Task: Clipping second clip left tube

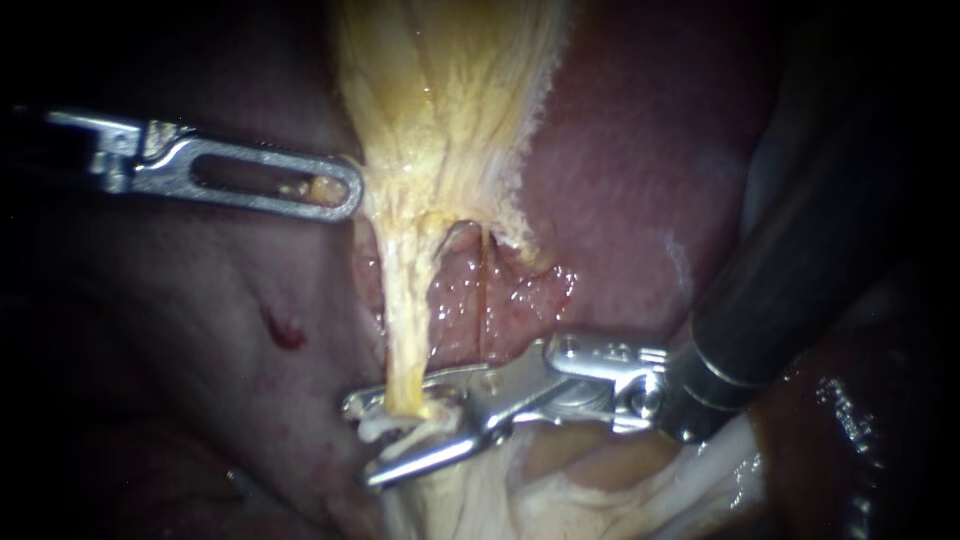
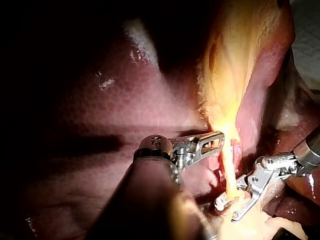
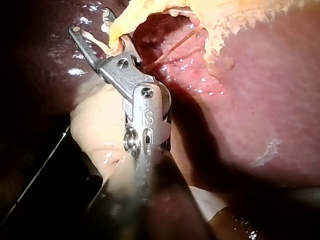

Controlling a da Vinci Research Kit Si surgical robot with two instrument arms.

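Pale yellow, stringy left tube (image 1: pixel 405 310), stretched taut and nearly upright.
It narrows out of the fan of yellow fibrous tissue (image 1: pixel 450 100) above and runs down across wet red liver (image 1: pixel 620 200). Its lower end passes between the spread jaws of the right instrument (image 1: pixel 360 443), where whitish shreds bunch around it. A thinner reddish strand (image 1: pixel 484 290) runs just beside it.

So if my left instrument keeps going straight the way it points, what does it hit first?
The yellow tissue, where it narrows toward the left tube. The tip of the left instrument sits right at that tissue's edge, though depth is unclear, so I can't tell whether it touches.
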